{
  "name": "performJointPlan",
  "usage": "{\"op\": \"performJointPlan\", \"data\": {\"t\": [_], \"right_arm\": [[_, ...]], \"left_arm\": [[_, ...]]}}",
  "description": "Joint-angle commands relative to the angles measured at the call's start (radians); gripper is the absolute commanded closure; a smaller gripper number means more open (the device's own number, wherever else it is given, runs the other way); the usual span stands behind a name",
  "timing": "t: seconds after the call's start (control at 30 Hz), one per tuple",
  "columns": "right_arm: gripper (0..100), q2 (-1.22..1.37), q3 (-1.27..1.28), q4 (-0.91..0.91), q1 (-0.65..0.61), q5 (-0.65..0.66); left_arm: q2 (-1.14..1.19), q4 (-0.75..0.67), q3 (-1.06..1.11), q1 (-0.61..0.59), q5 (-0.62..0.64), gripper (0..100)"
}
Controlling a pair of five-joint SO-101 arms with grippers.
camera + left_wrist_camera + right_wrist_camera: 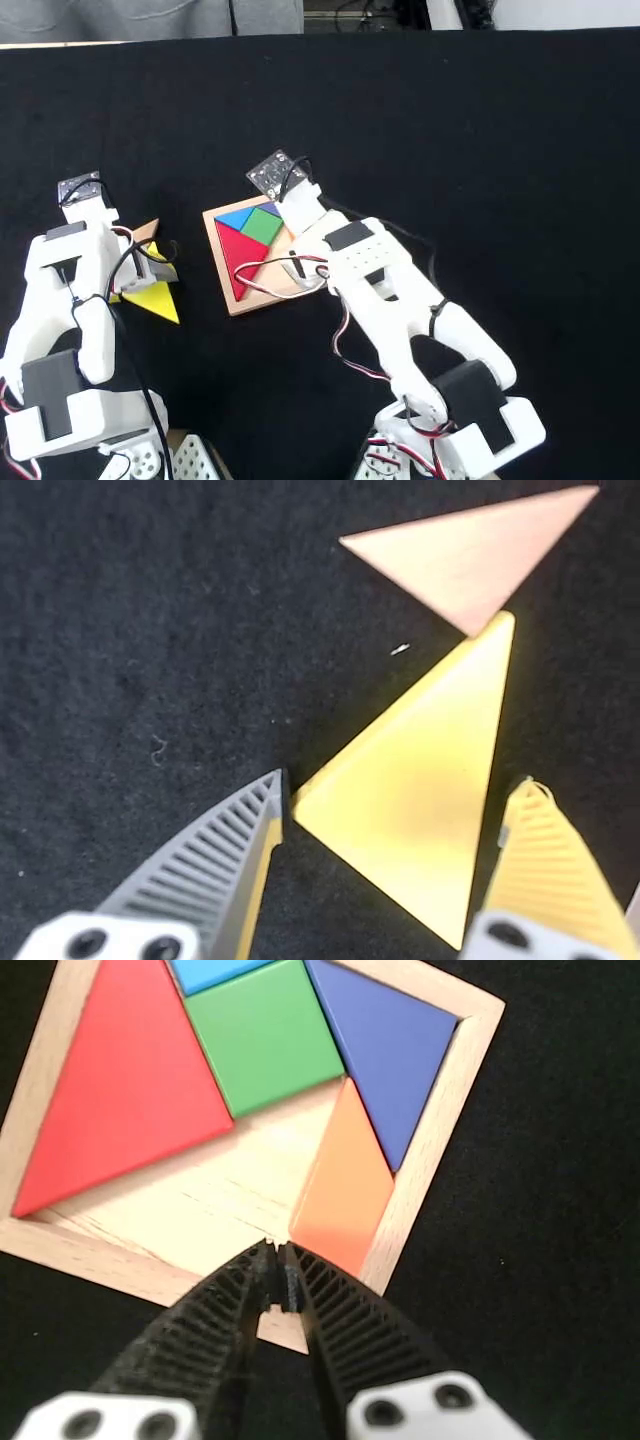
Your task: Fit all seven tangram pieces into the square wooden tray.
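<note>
Black cloth (520,140) spreads flat under even light. Past its far edge show grey fabric (150,15) and a white surface (570,12).

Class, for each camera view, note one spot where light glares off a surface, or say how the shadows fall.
Left wrist view: the yellow triangle carries a soft sheen across its face. Right wrist view: the orange piece washes pale with glare at its end farthest from the right gripper. High view: the black table shows hardly any shadows.

The right arm (390,290) covers part of the tray (218,262); the light blue piece (215,972) is cropped.
</note>
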Motion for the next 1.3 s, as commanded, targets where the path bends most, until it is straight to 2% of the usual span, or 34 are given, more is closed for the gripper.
{"op": "performJointPlan", "data": {"t": [0.0, 0.13, 0.47, 0.63, 0.93, 1.07, 1.1, 1.17, 1.27], "right_arm": [[98.3, -0.048, -0.004, -0.012, -0.009, 0.011], [98.3, -0.048, -0.004, -0.012, -0.009, 0.011], [98.3, -0.048, -0.004, -0.012, -0.009, 0.011], [98.3, -0.048, -0.004, -0.012, -0.008, 0.011], [98.3, -0.050, -0.004, -0.012, -0.003, 0.009], [98.3, -0.056, -0.008, -0.008, 0.015, 0.009], [98.3, -0.058, -0.012, -0.008, 0.032, 0.008], [98.6, -0.062, -0.038, -0.002, 0.091, -0.003], [98.6, -0.090, -0.068, 0.012, 0.212, -0.112]], "left_arm": [[-0.002, -0.009, -0.036, 0.036, 0.003, 66], [-0.002, -0.009, -0.036, 0.038, 0.003, 69], [0.046, -0.008, -0.058, 0.042, 0.003, 69], [0.046, -0.014, -0.058, 0.042, 0.003, 74], [0.044, -0.008, -0.056, 0.042, 0.003, 74], [0.029, 0.077, -0.105, 0.058, 0.002, 74], [0.012, 0.127, -0.137, 0.073, -0.017, 74], [-0.043, 0.221, -0.205, 0.111, -0.132, 74], [-0.160, 0.319, -0.278, 0.186, -0.296, 74]]}}
